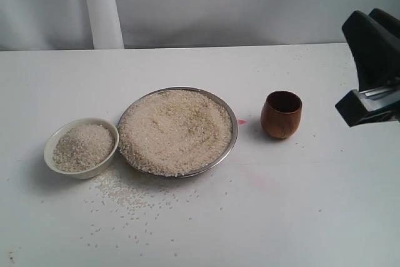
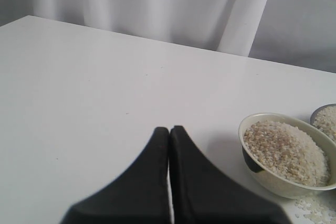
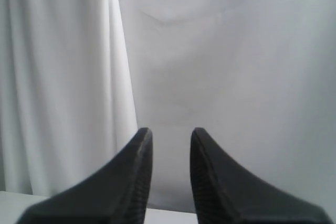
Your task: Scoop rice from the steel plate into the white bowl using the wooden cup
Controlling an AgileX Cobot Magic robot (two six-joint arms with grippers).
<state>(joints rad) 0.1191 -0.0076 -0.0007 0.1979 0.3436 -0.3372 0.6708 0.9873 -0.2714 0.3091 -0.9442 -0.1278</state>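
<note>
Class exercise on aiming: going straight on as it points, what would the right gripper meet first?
Probably the white curtain; nothing else shows ahead of the right gripper, though depth is unclear.

On my bench (image 1: 312, 204) I count three vessels: one steel plate (image 1: 235, 132), one white bowl (image 1: 84, 173), one wooden cup (image 1: 281, 114). The rice (image 1: 175, 130) sits in two heaps, with loose grains beyond counting scattered on the near side.

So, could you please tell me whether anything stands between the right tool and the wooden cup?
Nothing visible does. The right tool hangs at the exterior view's right edge, jaws apart and empty. Only bare table separates it from the upright wooden cup. The steel plate lies on the cup's other side.
</note>
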